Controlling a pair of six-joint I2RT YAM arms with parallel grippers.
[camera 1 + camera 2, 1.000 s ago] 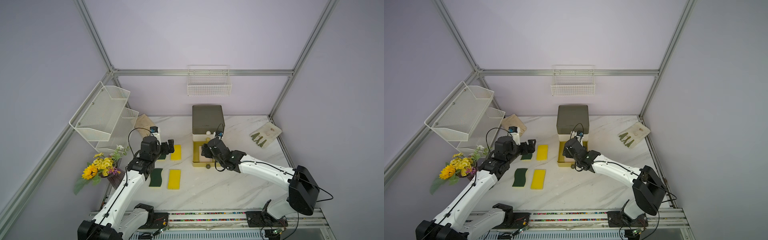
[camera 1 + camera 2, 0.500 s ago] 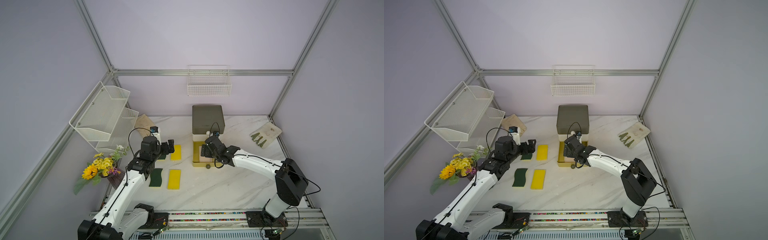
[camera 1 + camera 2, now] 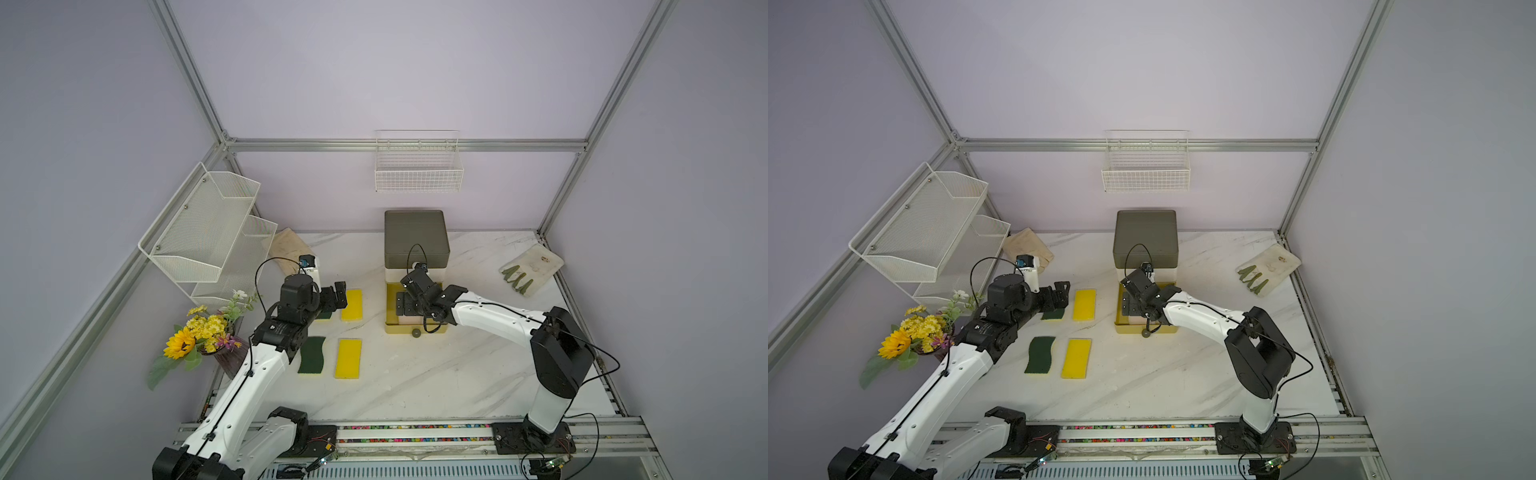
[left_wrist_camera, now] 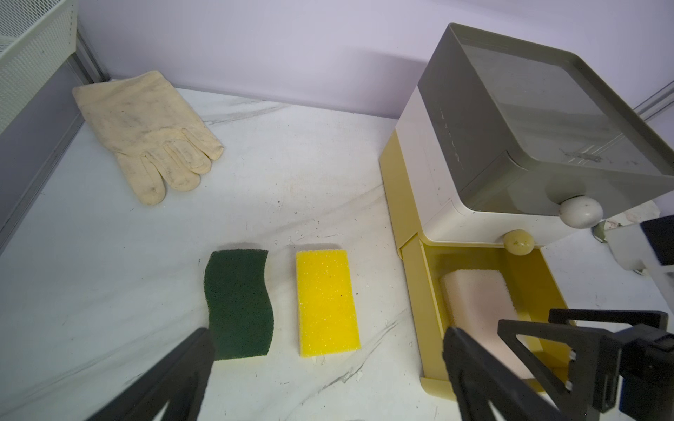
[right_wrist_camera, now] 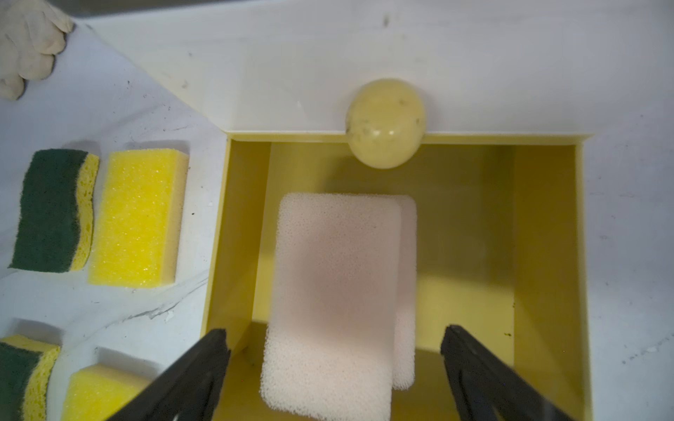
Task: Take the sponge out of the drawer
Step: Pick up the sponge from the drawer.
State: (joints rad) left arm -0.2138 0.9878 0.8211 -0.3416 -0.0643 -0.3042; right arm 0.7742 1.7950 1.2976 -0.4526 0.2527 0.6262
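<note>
Noting the right gripper (image 5: pixel 333 368) spread wide and empty over the front end of the pulled-out yellow drawer (image 5: pixel 543 237); one black finger (image 5: pixel 204 368) on each side of the pale pink sponge (image 5: pixel 335 284), a gap showing on both sides in the right wrist view; cannot tell how high above it. Finding that sponge lying lengthwise inside the drawer, nearer the wall that faces the loose sponges on the table; not lifted out. Just beyond the drawer's back edge, seeing a round yellowish knob (image 5: pixel 386 122) on the white front above, part of the grey-topped drawer unit (image 3: pixel 415 237); on the drawer's own front, in a top view, a small dark knob (image 3: pixel 415 332). Further out, spotting the left gripper (image 4: pixel 326 339) likewise splayed and holding nothing, poised above a green-topped sponge (image 4: pixel 239 302) and a yellow sponge (image 4: pixel 326 302) side by side on the marble table (image 4: pixel 291 164); a second green sponge (image 3: pixel 311 354) and a second yellow sponge (image 3: pixel 348 358) nearer the robot. Beyond these, a cream glove (image 4: pixel 146 131) by the back wall; a second glove (image 3: pixel 532 268) well apart at the right; a flower bunch (image 3: pixel 199 334) at the left edge.
</note>
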